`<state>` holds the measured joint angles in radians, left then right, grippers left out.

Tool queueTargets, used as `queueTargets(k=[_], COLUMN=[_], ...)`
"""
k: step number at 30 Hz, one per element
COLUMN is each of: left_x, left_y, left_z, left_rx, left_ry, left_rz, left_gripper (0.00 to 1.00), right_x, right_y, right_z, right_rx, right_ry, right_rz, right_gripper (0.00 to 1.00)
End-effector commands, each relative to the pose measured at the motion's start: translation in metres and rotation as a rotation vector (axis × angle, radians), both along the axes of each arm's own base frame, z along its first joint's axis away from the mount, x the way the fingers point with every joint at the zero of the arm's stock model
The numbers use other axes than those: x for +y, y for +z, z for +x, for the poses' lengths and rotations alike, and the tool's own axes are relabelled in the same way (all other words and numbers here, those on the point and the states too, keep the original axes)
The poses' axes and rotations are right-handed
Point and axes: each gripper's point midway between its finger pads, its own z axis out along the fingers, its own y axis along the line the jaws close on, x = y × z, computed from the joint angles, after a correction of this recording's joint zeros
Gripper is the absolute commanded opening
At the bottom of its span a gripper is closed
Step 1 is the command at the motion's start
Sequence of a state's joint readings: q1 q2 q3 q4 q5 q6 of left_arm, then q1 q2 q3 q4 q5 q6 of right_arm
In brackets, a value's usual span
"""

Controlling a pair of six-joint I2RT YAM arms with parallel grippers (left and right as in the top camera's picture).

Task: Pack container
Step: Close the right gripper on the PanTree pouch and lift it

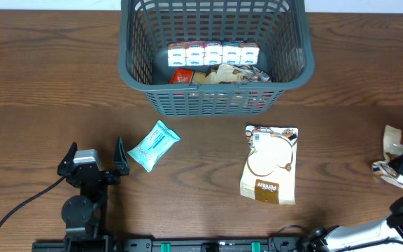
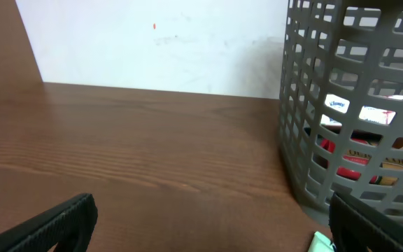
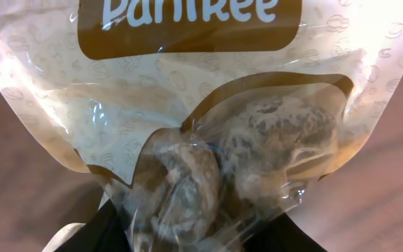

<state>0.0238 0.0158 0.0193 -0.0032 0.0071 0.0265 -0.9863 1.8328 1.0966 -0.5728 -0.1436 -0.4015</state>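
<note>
The dark grey lattice basket (image 1: 215,91) stands at the back centre and holds a row of small white cartons (image 1: 213,53) and some snack packs. It also shows at the right of the left wrist view (image 2: 306,105). My left gripper (image 1: 95,148) is open and empty at the front left, just left of a light blue tissue pack (image 1: 154,145). In the left wrist view the gripper (image 2: 212,231) is open, with a corner of the pack (image 2: 320,243) by its right finger. My right gripper (image 1: 401,168) at the far right edge is shut on a cream-and-brown cookie bag (image 3: 201,105).
A second cream-and-brown cookie bag (image 1: 270,164) lies flat on the wooden table (image 1: 40,84) in front of the basket, right of centre. A white wall (image 2: 152,42) runs behind the table in the left wrist view.
</note>
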Motion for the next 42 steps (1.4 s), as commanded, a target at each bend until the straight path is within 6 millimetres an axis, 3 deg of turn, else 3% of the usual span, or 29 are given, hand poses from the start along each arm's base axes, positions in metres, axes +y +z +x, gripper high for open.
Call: queueTargets(k=[1, 6, 13, 17, 22, 27, 34, 38, 42], left_x=[0.002, 0.002, 0.002, 0.002, 0.002, 0.002, 0.002, 0.002, 0.002], left_y=[-0.006, -0.006, -0.006, -0.006, -0.006, -0.006, -0.006, -0.006, -0.006], left_z=[0.0, 0.0, 0.0, 0.0, 0.0, 0.0, 0.0, 0.0, 0.0], left_rx=[0.009, 0.009, 0.009, 0.009, 0.009, 0.009, 0.009, 0.009, 0.006], left_ry=[0.014, 0.014, 0.014, 0.014, 0.014, 0.014, 0.013, 0.014, 0.017], left_rz=[0.0, 0.0, 0.0, 0.0, 0.0, 0.0, 0.0, -0.009, -0.05], left_gripper=[0.99, 0.99, 0.99, 0.99, 0.99, 0.99, 0.99, 0.99, 0.99], right_x=[0.018, 0.02, 0.024, 0.038, 0.072, 0.122, 0.211, 0.261, 0.311], right_y=[0.013, 0.052, 0.13, 0.176, 0.247, 0.313, 0.405, 0.437, 0.452], right_z=[0.022, 0.042, 0.06, 0.069, 0.091, 0.117, 0.155, 0.172, 0.187], right_rx=[-0.067, -0.144, -0.296, -0.384, -0.556, -0.663, -0.82, -0.87, -0.879], right_ry=[0.033, 0.054, 0.069, 0.115, 0.165, 0.297, 0.543, 0.701, 0.878], right_rz=[0.02, -0.067, -0.205, -0.296, -0.363, -0.383, -0.34, -0.317, -0.31], right_gripper=[0.09, 0.07, 0.01, 0.01, 0.01, 0.01, 0.01, 0.01, 0.01])
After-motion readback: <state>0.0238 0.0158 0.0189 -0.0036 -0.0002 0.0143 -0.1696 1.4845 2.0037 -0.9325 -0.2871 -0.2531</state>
